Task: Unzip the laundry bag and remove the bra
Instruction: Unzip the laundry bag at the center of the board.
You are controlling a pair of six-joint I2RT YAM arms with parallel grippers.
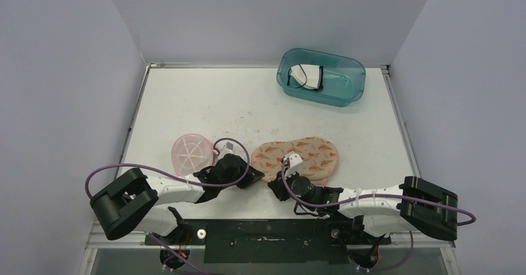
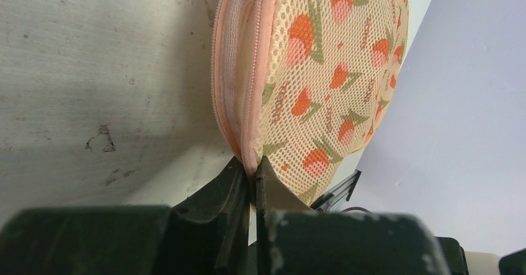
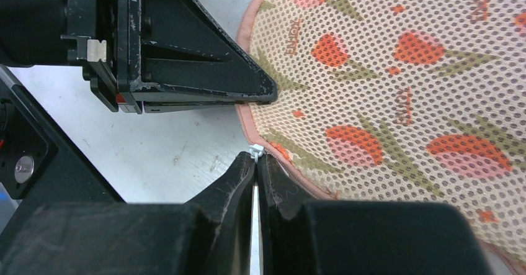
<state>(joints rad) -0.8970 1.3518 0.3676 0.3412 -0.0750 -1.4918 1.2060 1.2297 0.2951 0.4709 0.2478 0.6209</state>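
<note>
The laundry bag (image 1: 301,157) is a beige mesh pouch with an orange tulip print and a pink zipper edge, lying mid-table. My left gripper (image 1: 253,177) is shut on its pink zipper seam (image 2: 253,163) at the bag's near left edge. My right gripper (image 1: 275,187) is shut on the small white zipper pull (image 3: 255,151) at the bag's near rim (image 3: 291,175). The left gripper's black fingers (image 3: 205,82) show just above in the right wrist view. The bra is hidden inside the bag.
A pink round mesh bag (image 1: 191,153) lies left of the left gripper. A teal plastic bin (image 1: 322,76) with a white and black item stands at the back right. Walls enclose the table on three sides.
</note>
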